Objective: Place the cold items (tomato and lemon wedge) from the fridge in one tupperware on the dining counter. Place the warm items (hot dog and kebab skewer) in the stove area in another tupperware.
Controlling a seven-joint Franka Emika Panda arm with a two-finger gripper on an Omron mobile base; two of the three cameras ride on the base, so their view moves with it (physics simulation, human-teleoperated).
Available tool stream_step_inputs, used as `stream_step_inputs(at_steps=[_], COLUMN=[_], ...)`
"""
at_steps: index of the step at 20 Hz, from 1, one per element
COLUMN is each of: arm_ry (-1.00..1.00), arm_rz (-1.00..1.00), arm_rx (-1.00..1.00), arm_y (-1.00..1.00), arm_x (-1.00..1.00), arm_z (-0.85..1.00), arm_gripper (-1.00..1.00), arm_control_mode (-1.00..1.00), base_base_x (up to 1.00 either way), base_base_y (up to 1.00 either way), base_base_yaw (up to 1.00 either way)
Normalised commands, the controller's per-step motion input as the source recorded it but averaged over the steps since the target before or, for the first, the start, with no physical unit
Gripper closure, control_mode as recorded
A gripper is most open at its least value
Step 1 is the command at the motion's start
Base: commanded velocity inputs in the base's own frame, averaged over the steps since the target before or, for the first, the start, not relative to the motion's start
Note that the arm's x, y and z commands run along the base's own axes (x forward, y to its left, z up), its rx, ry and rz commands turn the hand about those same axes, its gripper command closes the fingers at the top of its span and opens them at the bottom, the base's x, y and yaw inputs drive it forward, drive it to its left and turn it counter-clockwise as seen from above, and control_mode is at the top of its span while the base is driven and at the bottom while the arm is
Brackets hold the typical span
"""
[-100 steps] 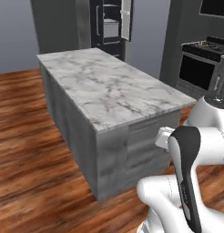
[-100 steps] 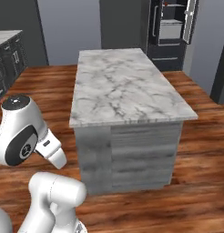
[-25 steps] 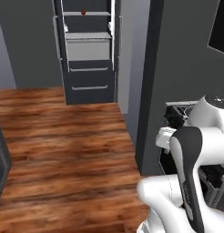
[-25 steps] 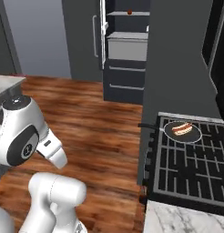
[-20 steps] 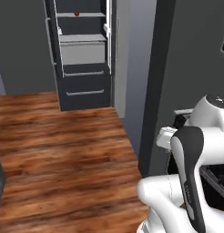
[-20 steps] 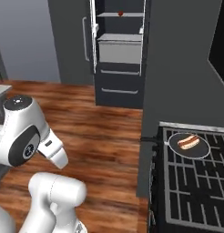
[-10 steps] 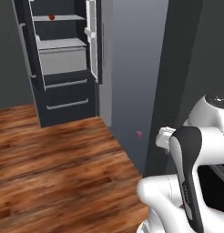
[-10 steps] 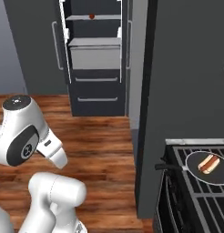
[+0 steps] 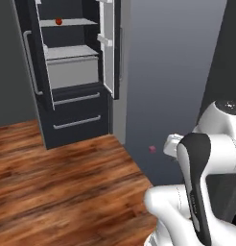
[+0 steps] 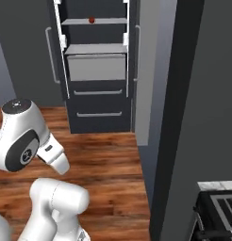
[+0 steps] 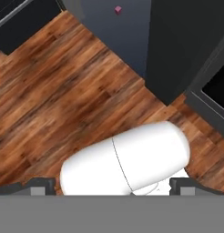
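- Facing the open fridge (image 9: 72, 72) in the left base view, the tomato (image 9: 58, 21) sits mid-width on its upper shelf, unpicked; no tray filled, by my reading.
- Right base view: tomato (image 10: 91, 20) unmoved; stove area (image 10: 221, 207) corner.
- Hand view: tool (image 11: 111, 187) fingertips wide apart, empty; no writing legible.

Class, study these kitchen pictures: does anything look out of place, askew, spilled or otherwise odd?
Two things. The fridge stands with its doors open, a tomato alone on an upper shelf. And a small pink cube sits against the grey wall above the wooden floor, with nothing visible holding it. Nothing looks spilled or broken.
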Motion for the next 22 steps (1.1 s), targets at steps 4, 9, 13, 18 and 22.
stream_step_inputs(at_steps=[4,9,13,18,22], arm_ry=[0.00,0.00,0.00,0.00,0.00], arm_rz=[0.00,0.00,0.00,0.00,0.00], arm_rx=[0.00,0.00,0.00,0.00,0.00], arm_y=[0.00,0.00,0.00,0.00,0.00], arm_x=[0.00,0.00,0.00,0.00,0.00], arm_z=[0.00,0.00,0.00,0.00,0.00], arm_gripper=[-1.00,-1.00,-1.00,-1.00,-1.00], arm_control_mode=[1.00,1.00,1.00,1.00,1.00], base_base_x=[0.68,0.73,0.76,0.80,0.88], base_base_y=[0.00,0.00,-0.01,-0.23,-0.40], base_base_yaw=[0.16,0.20,0.22,0.15,0.16])
